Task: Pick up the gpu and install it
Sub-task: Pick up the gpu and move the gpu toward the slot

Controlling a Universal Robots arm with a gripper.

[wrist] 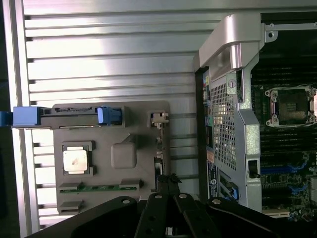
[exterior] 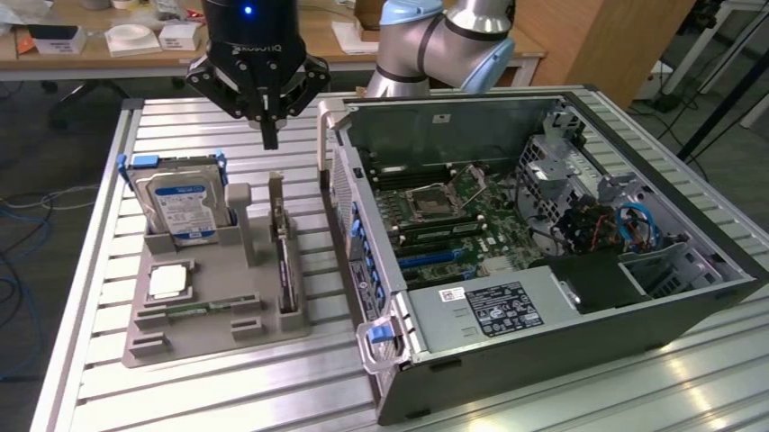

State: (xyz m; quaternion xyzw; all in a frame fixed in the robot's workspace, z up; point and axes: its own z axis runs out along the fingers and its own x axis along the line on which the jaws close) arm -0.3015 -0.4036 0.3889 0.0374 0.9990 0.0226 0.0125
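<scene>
The hand (exterior: 269, 137) hangs in open air over the table (exterior: 99, 279). Lower down, the gpu (exterior: 286, 265) stands edge-up in a narrow lane between a grey post (exterior: 239, 212) and the computer case (exterior: 345, 202) wall; an upright hard drive (exterior: 180, 202) flanks the post's other side.

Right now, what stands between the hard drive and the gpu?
In the exterior view, a grey upright post of the tray stands between the hard drive and the gpu.
</scene>
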